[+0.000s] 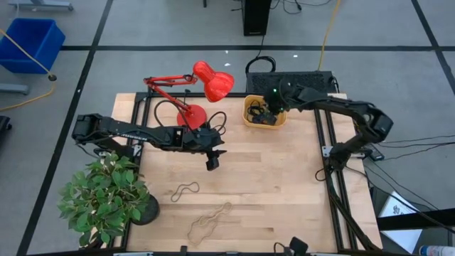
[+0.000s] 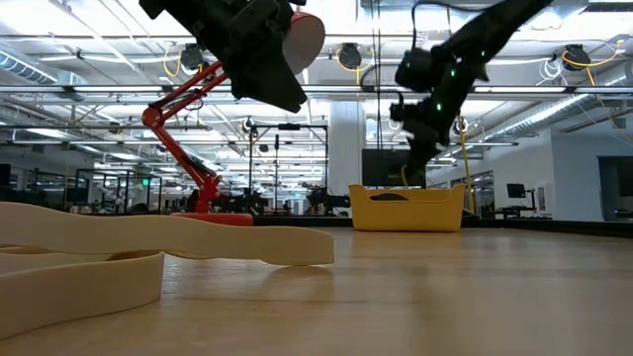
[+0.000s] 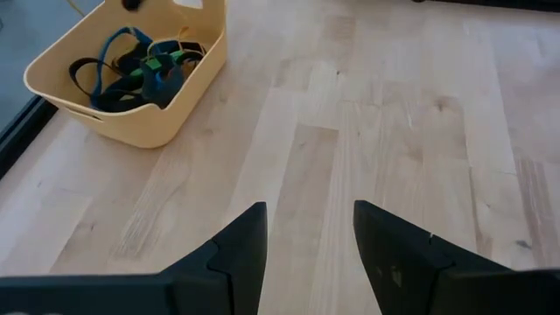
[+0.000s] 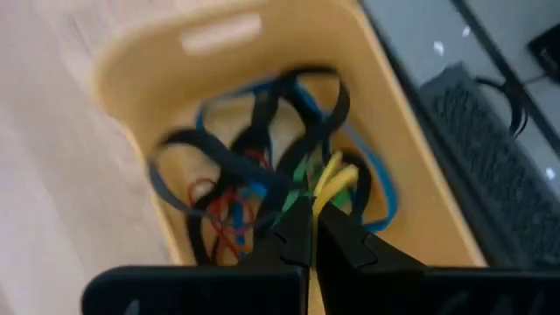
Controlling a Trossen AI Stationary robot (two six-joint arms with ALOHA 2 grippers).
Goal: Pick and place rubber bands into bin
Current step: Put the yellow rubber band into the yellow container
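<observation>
Directly beneath the right gripper (image 4: pixel 308 229), pinching a yellow band (image 4: pixel 332 185), sits the bin (image 4: pixel 420 219); releasing slowly risks the band clinging. Left gripper (image 3: pixel 308 229) hovers spread.

Both arms are dark, near black, built of slim jointed segments with blocky housings at the joints. The left arm (image 1: pixel 135 133) carries pale lettering along its long link. The right arm (image 1: pixel 341 108) shows small green lights near its wrist, and black cables trail from its base. Each arm's jaws are matte black, wedge-shaped plastic.
</observation>
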